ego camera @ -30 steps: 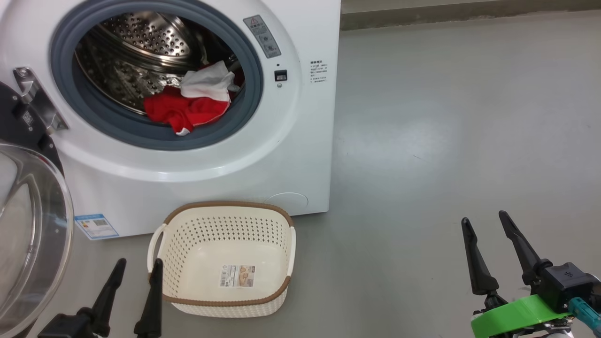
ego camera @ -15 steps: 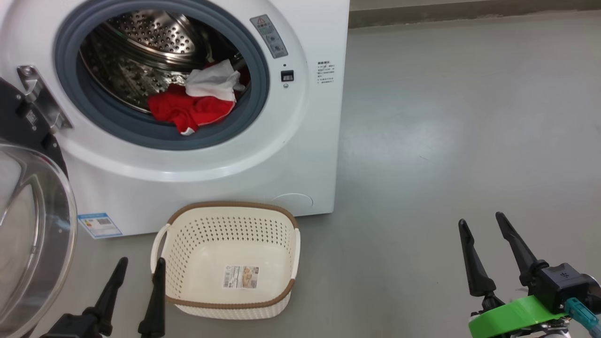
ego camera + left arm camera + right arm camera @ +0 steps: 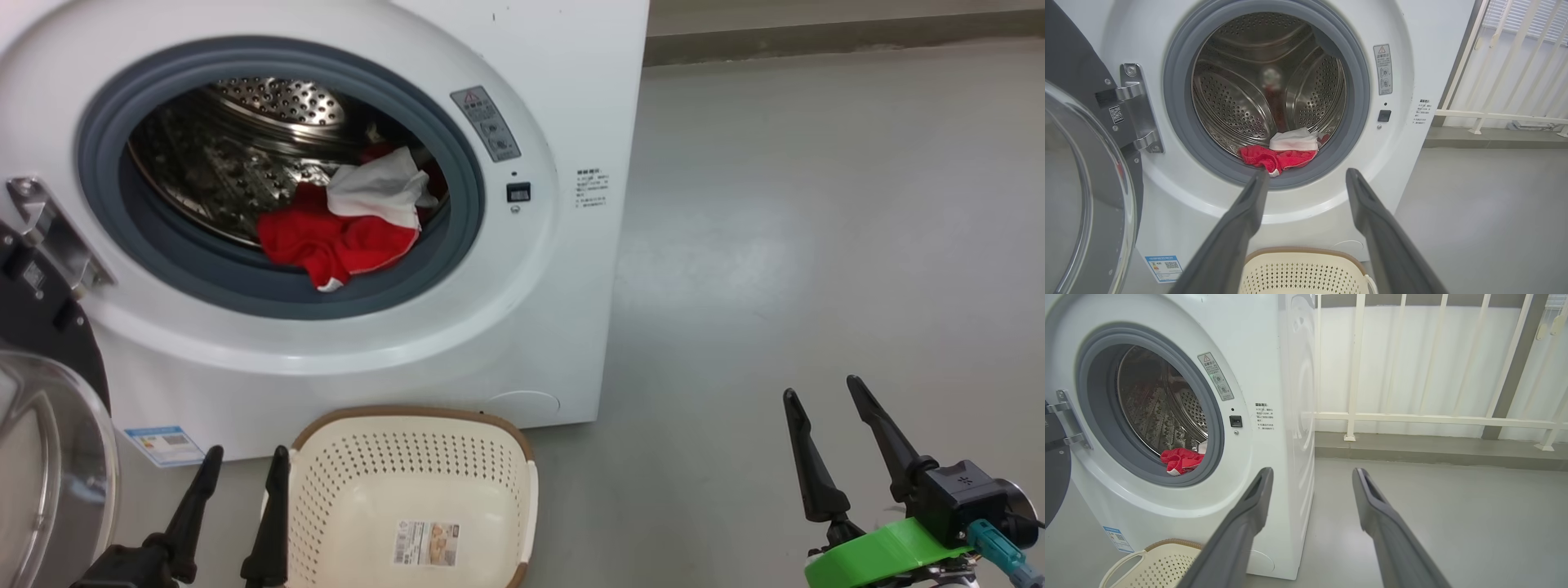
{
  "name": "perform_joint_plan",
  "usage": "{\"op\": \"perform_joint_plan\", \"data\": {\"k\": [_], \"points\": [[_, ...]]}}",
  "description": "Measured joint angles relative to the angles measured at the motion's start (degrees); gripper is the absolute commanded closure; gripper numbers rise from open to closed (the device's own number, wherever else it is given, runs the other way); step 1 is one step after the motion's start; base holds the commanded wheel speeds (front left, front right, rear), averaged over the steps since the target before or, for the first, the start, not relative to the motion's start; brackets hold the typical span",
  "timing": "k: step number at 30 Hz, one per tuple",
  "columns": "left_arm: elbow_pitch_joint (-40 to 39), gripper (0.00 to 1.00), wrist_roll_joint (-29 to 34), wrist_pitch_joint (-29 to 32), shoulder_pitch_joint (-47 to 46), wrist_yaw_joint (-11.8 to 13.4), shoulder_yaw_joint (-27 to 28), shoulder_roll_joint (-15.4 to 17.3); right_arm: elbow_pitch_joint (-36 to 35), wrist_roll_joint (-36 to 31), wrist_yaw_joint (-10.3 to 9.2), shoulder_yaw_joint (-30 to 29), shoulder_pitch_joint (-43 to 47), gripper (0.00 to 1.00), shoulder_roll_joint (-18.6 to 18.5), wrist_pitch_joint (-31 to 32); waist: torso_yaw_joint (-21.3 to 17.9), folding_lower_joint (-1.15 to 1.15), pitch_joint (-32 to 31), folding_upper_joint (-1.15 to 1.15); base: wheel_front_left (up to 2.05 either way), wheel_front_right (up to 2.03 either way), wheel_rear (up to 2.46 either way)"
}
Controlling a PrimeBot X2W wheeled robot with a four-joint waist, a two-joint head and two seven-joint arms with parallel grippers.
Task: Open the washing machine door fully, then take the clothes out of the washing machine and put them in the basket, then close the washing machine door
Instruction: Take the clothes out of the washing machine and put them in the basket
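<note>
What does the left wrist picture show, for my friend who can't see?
A white washing machine stands with its door open, red and white clothes lying at the front of its drum. The open left gripper points toward it, above a cream basket.

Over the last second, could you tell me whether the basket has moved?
No. The basket sits lower in the head view, but so does the washer; it keeps its spot beside the blue label. The camera moved.
</note>
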Motion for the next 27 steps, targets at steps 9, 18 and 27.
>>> {"op": "perform_joint_plan", "data": {"k": [9, 18, 27], "points": [[0.5, 0.0, 0.0, 0.0, 0.0, 0.1, -0.5, 0.0, 0.2, 0.0, 0.0, 0.0, 0.0, 0.0, 0.0, 0.0, 0.5, 0.0, -0.2, 0.0, 0.47, -0.47, 0.0], [0.5, 0.0, 0.4, 0.0, 0.0, 0.1, -0.8, -0.1, 0.3, 0.0, 0.0, 0.1, 0.0, 0.0, -0.1, 0.0, 1.1, 0.0, -0.3, 0.0, 0.0, 0.0, 0.0], [0.2, 0.0, 0.9, 0.0, -0.4, 1.1, -0.9, -0.4, 0.2, 0.0, 0.0, 0.1, 0.0, 0.0, -0.6, 0.0, 1.6, 0.0, 0.4, 0.0, 0.0, 0.0, 0.0]]}}
